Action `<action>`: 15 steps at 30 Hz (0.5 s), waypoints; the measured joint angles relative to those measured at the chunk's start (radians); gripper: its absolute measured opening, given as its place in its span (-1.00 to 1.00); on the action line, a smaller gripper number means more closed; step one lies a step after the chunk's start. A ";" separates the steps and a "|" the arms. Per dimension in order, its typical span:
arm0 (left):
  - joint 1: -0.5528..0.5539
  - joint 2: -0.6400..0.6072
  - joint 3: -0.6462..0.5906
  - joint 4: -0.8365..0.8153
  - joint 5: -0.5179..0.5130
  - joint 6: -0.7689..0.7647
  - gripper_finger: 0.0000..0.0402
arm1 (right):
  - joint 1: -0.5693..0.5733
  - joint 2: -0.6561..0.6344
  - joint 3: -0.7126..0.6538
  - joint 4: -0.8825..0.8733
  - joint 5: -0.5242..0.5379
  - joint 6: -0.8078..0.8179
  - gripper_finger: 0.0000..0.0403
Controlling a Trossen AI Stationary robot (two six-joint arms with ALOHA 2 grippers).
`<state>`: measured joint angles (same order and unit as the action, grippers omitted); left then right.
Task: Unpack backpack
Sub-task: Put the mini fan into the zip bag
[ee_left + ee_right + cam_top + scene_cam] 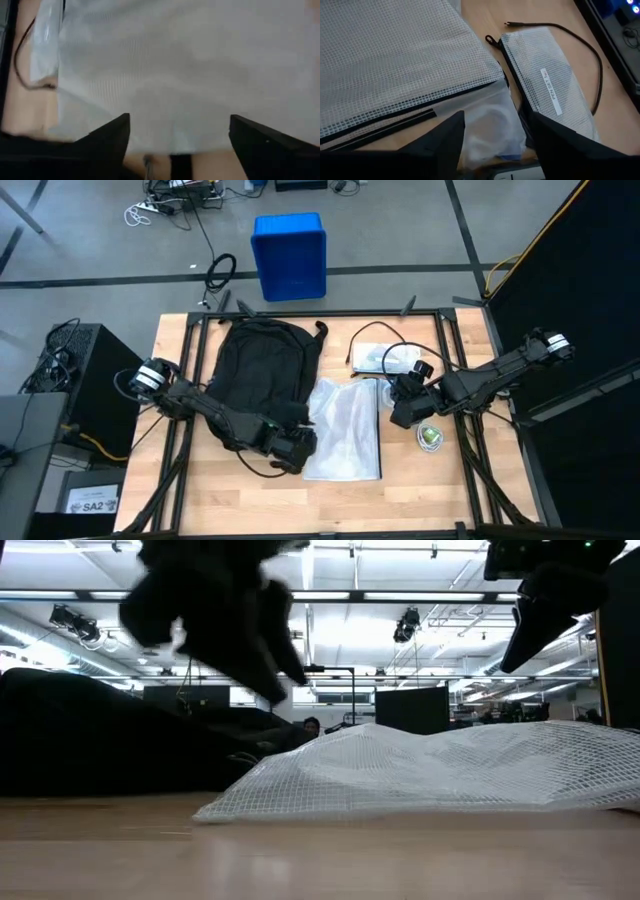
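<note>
The black backpack lies flat on the table's left half, its rounded top toward the far edge. Beside it a large white mesh pouch lies flat on the wood. My left gripper hovers open over the pouch's near left part, lifted off the table in the low view. My right gripper stands open above a clear plastic bag at the mesh pouch's far right corner. Neither gripper has anything between its fingers.
A small mesh zip pouch with a white label lies at the far right, and a black cable curls around it. A small round roll sits near the right arm. A blue bin stands on the floor beyond the far edge.
</note>
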<state>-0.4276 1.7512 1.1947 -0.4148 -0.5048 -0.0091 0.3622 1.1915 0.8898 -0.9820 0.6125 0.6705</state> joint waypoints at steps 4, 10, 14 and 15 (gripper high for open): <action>-0.007 -0.006 0.103 -0.069 0.014 -0.005 0.64 | 0.000 0.000 0.000 0.007 0.000 -0.001 -0.07; -0.042 -0.063 0.137 -0.041 0.047 0.002 0.64 | 0.001 0.000 -0.001 0.051 0.000 -0.001 -0.08; -0.069 -0.111 0.060 -0.040 0.022 -0.033 0.63 | 0.005 0.000 -0.031 0.108 -0.001 -0.018 -0.06; -0.075 -0.125 0.029 -0.027 0.007 -0.057 0.63 | 0.005 0.001 -0.043 0.125 -0.001 -0.021 -0.05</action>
<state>-0.5022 1.6257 1.2236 -0.4421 -0.4978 -0.0664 0.3668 1.1923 0.8467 -0.8570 0.6119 0.6490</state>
